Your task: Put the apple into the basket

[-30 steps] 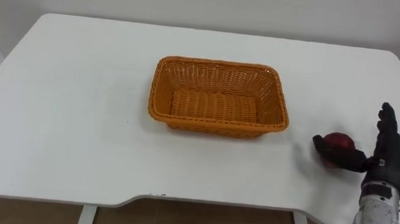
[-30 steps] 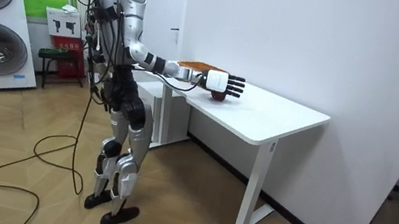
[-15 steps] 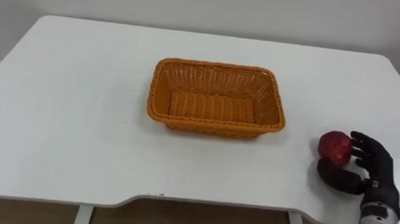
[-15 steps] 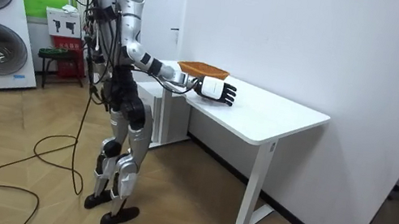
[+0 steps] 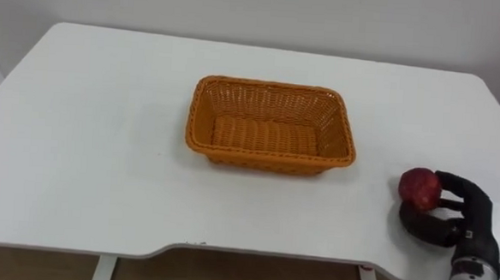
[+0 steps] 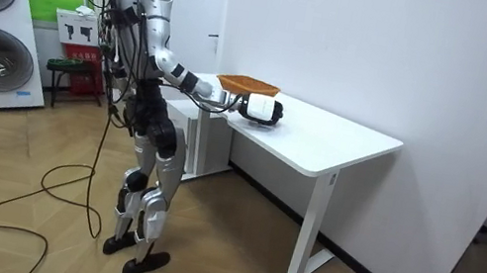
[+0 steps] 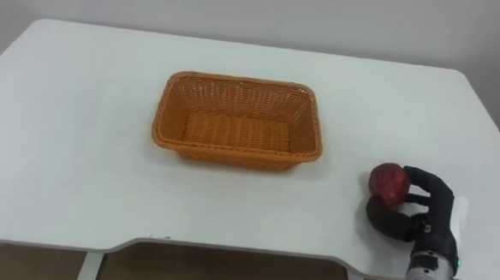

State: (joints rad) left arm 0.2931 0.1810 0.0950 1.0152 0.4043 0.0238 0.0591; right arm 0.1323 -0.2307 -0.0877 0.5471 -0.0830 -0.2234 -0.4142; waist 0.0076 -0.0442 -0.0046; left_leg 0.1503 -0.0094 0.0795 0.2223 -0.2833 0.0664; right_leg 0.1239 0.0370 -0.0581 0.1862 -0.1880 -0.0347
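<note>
One white desk (image 5: 87, 149) across nearly the whole frame. Just above centre, an orange wicker basket (image 5: 270, 84), rectangular, upright, nothing inside. At lower right, close to the desk's right edge, the right hand (image 5: 470, 222), with black fingers (image 5: 455, 182) curled round the far and right sides of a red apple (image 5: 420, 187) and the thumb hooked beneath its near side. Apple thus in that grasp, on or just above the desk surface, hard to tell which, and well apart from the basket, to its lower right.

Step in hand, by the look of it: securing the grasp before the carry. Best done by closing evenly, so as not to squeeze the round fruit out through the open left side. Then lift straight up, high enough to clear the basket's near rim, before swinging toward frame centre. Release only once low over the basket's middle.
</note>
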